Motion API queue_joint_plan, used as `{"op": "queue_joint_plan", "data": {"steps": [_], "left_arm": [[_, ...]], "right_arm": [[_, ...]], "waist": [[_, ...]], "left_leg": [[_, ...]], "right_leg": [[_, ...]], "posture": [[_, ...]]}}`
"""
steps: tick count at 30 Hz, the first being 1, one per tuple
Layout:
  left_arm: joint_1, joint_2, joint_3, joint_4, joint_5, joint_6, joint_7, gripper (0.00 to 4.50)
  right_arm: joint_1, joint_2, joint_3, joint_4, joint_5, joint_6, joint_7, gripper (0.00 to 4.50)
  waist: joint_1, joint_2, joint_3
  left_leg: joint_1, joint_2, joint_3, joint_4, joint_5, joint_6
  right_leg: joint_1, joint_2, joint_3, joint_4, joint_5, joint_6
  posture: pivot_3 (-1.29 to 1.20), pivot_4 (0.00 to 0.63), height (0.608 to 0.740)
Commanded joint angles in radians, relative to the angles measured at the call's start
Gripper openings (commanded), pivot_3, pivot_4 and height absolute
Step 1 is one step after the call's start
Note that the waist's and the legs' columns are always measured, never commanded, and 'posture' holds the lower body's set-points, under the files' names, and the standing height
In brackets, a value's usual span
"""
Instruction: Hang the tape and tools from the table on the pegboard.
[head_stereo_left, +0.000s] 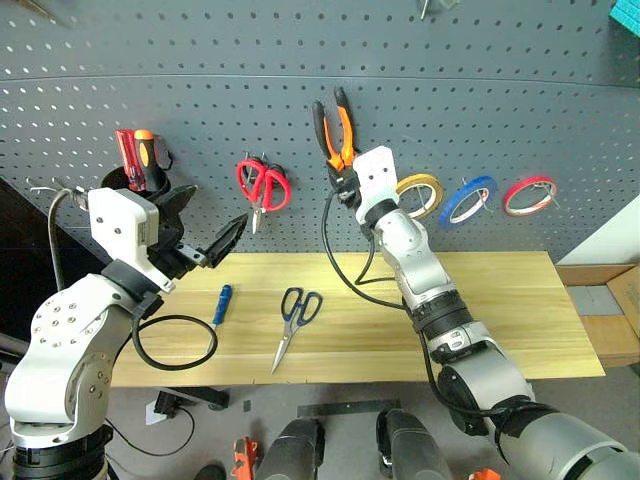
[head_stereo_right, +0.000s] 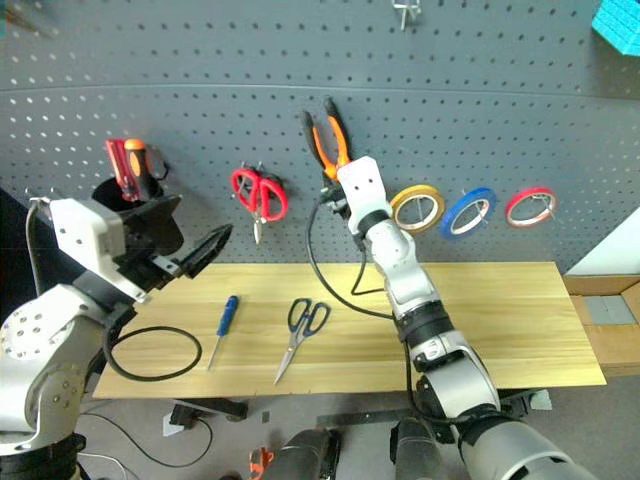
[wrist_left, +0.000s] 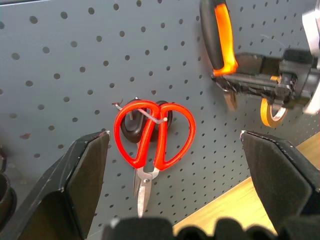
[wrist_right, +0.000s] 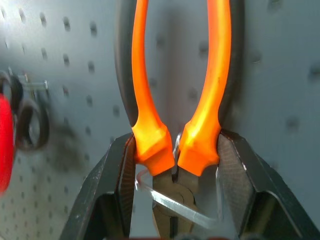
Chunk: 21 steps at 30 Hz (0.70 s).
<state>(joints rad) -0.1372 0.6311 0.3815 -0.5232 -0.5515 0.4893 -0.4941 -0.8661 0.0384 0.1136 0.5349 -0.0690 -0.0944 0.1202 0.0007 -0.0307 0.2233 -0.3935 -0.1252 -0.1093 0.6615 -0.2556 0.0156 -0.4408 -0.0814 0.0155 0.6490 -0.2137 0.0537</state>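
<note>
Nearest lies the counter, a pale wooden top. On it rest the blue-handled screwdriver and, just to its right, the steel scissors with dark blue handles, blades shut and pointing toward the near edge.

Above the counter's left end hangs the left pincer, its two black fingers spread wide with nothing between them, aimed at the red-handled scissors on the pegboard.

The right pincer is raised against the pegboard and clamps the pliers at the base of their orange-and-black handles, handles upward; in the right wrist view a wire hook crosses the pliers' dark head.

On the pegboard, to the right of the pliers, three rolls hang in a row: yellow, the blue tape, and red.
</note>
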Motion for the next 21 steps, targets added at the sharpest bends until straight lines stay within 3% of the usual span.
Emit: {"op": "queue_joint_plan", "data": {"steps": [1,8,15,18,21], "left_arm": [[-0.022,0.015,0.016,-0.026,-0.011,-0.01,-0.002,4.5],[-0.018,0.021,0.011,-0.007,-0.002,-0.016,-0.021,4.5],[0.052,0.011,-0.036,0.028,0.057,-0.047,-0.057,4.5],[0.157,0.047,-0.084,0.011,0.099,-0.063,-0.125,4.5],[0.212,0.023,-0.084,0.027,0.092,-0.069,-0.125,4.5]], "right_arm": [[0.026,0.018,0.007,-0.078,0.009,0.065,0.008,2.55],[0.047,0.007,-0.01,-0.19,0.032,0.146,0.029,4.48],[0.153,-0.034,-0.016,-0.347,0.078,0.224,0.104,4.48],[0.267,-0.079,0.003,-0.442,0.15,0.283,0.235,4.48],[0.387,-0.188,0.046,-0.564,0.211,0.408,0.397,4.48]], "waist": [[0.0,0.0,0.0],[0.0,0.0,0.0],[0.0,0.0,0.0],[-0.001,0.0,0.0],[0.0,0.001,0.001]], "left_leg": [[0.0,0.0,0.0,0.0,0.0,0.0],[-0.001,0.0,0.0,-0.001,0.0,0.0],[-0.001,0.0,0.0,-0.002,0.0,0.0],[-0.003,0.001,0.0,-0.002,0.0,0.0],[-0.005,0.001,0.0,-0.003,0.0,0.0]], "right_leg": [[0.0,0.0,0.0,0.0,0.0,0.0],[0.0,0.0,0.0,0.0,0.0,0.0],[0.0,0.0,0.0,-0.002,0.0,0.0],[0.0,0.0,0.0,-0.002,0.0,0.0],[-0.001,0.0,0.0,-0.003,0.0,-0.001]], "posture": [[0.14,0.193,0.74],[0.12,0.19,0.74],[0.1,0.193,0.74],[0.09,0.2,0.74],[0.09,0.208,0.74]]}}
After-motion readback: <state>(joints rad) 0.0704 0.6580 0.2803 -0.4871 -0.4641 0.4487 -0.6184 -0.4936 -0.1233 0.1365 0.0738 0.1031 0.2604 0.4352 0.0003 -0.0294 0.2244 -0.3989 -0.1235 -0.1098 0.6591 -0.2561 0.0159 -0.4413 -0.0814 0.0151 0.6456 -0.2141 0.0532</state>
